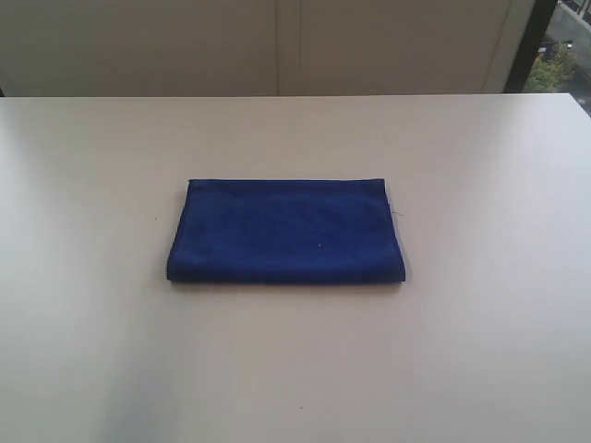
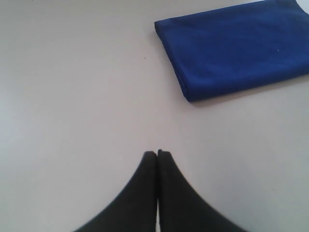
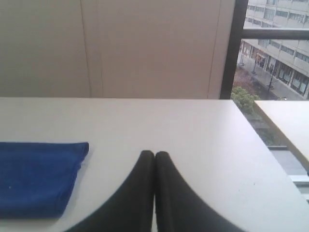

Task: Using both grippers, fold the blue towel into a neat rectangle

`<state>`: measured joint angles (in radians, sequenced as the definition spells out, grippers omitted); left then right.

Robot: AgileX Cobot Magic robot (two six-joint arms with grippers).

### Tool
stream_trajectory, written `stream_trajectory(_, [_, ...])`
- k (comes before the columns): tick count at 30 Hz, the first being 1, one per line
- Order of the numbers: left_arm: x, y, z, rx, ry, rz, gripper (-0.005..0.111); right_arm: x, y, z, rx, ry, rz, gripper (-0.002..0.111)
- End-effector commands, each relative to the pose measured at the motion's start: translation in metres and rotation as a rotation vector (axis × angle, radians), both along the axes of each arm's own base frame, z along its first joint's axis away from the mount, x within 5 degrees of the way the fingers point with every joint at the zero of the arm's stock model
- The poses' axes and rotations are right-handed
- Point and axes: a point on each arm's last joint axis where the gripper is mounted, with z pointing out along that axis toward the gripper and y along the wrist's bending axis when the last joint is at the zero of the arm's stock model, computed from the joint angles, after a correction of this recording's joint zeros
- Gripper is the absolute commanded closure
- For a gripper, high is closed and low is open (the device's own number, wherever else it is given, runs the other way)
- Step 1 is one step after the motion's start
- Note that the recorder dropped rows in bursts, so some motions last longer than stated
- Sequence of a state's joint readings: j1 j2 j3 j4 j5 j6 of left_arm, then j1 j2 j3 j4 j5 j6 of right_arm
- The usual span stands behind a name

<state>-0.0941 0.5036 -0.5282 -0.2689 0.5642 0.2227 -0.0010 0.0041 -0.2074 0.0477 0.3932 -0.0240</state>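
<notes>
On the pale table [image 1: 92, 369] the blue towel [image 1: 286, 231] seems neatly folded, so the left gripper [image 2: 157, 153] and right gripper [image 3: 154, 153], both pinched together empty, should avoid brushing it

Left pincer [image 2: 157, 153] closed, jaws pressed together, holding nothing. Right pincer [image 3: 154, 153] likewise closed, empty.

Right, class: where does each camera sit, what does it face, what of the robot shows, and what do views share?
Exterior: off the arms, angled down at the blue towel on the table; no robot.
Left wrist: left arm, angled down past the shut left gripper.
Right wrist: right arm, level past the shut right gripper toward a window.
All share the towel.
</notes>
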Motion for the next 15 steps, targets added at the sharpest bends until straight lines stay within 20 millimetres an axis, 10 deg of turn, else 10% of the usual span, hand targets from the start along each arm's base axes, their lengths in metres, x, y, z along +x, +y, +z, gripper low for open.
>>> stream_trajectory(1, [-0.002,0.0,-0.002,-0.005,0.004,0.0,0.107,0.006,-0.001,-0.031,-0.003,0.088,-0.012,0.108])
stream_trajectory(15, [-0.002,0.0,-0.002,-0.005,0.004,0.0,0.107,0.011,-0.001,-0.065,-0.003,0.16,-0.013,0.108])
